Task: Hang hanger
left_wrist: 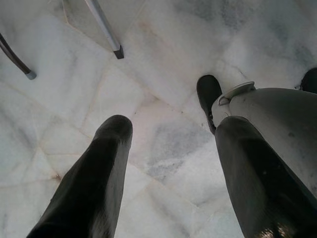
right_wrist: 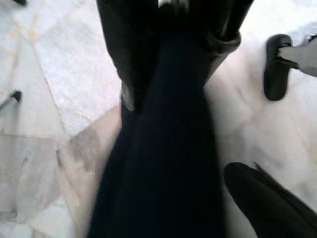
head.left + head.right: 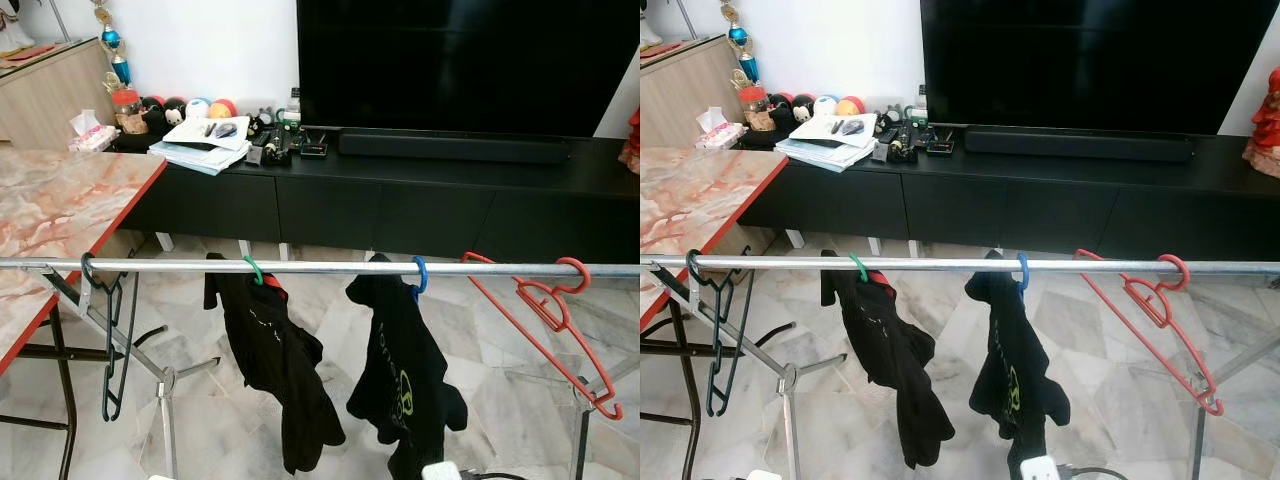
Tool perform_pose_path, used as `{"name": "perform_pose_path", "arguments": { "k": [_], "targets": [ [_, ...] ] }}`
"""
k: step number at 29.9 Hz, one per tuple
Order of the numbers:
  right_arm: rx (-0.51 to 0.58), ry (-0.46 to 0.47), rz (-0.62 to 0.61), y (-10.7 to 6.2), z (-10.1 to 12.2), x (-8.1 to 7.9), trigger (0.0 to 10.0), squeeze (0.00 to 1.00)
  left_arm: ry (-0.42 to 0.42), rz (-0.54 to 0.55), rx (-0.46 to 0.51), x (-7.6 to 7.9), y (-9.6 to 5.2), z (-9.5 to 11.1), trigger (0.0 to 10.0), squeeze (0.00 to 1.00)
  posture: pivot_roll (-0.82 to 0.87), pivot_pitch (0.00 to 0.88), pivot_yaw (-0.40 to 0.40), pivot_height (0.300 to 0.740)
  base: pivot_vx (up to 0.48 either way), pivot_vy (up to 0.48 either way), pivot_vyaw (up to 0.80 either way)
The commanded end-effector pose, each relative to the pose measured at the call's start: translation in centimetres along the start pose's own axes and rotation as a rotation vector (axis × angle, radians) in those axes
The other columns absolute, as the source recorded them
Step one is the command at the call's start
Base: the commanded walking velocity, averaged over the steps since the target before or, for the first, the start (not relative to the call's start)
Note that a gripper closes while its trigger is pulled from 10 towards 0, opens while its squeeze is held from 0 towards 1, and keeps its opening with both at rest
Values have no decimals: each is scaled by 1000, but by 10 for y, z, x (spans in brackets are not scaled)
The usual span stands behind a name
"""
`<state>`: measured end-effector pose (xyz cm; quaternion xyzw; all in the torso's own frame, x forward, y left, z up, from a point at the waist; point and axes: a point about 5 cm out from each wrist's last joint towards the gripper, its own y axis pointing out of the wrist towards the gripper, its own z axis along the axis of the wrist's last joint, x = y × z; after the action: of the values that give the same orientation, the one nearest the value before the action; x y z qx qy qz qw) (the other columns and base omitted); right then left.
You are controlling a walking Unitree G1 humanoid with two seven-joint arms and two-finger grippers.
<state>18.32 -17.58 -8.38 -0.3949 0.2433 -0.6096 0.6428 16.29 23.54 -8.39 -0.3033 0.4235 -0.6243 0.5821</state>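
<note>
A black television [image 3: 470,60] and its long black cabinet [image 3: 400,200] fill the far wall of a living room floored in pale marble tile [image 3: 330,290], with a pink marble-topped table [image 3: 60,200] at the left. Across the foreground runs a silver drying rail [image 3: 320,267], the carrier for everything in play. Two black garments hang near its middle, one on a green hanger [image 3: 254,270], the other on a blue hanger [image 3: 419,275]. Toward the rail's left end a dark empty hanger [image 3: 108,330] dangles; near its right end a red hanger [image 3: 545,310] sits hooked over the bar and swung askew (probably the piece the job concerns, already on the rail by the look of it). Books and small balls clutter the cabinet's left end [image 3: 205,140].

The left claw [image 1: 168,163] points at the floor, fingers spread wide and empty. The right claw [image 2: 168,99] also faces the tiles, with dark fabric running along its fingers; whether they are parted or closed cannot be told.
</note>
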Motion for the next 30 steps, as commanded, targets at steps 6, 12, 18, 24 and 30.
{"name": "perform_pose_path", "arguments": {
  "k": [6, 12, 18, 24, 30],
  "targets": [
    [3, -54, 93, -2, 4, -3, 10000, 1000, 18, 0, -29, -3, -1, -3, 10000, 0, 30, 32, 34, 740, 0, 0, 0],
    [43, -201, 136, -22, 0, 3, 10000, 1000, 22, -8, -36, -3, -1, -4, 10000, 0, 13, 36, 34, 740, 0, 0, 0],
    [226, -136, 96, -49, 33, 10, 10000, 1000, 25, -16, -38, -3, -1, -3, 10000, 0, 8, 35, 37, 740, 0, 0, 0],
    [571, 61, 66, -82, 97, 20, 10000, 843, 29, -20, -37, -3, -1, -2, 10000, 0, 7, 32, 40, 740, 0, 0, 0],
    [750, 204, -49, -94, 151, 47, 10000, 0, 29, -21, -36, -3, -1, -1, 10000, 0, 12, 29, 42, 740, 0, 0, 0]
  ]
}}
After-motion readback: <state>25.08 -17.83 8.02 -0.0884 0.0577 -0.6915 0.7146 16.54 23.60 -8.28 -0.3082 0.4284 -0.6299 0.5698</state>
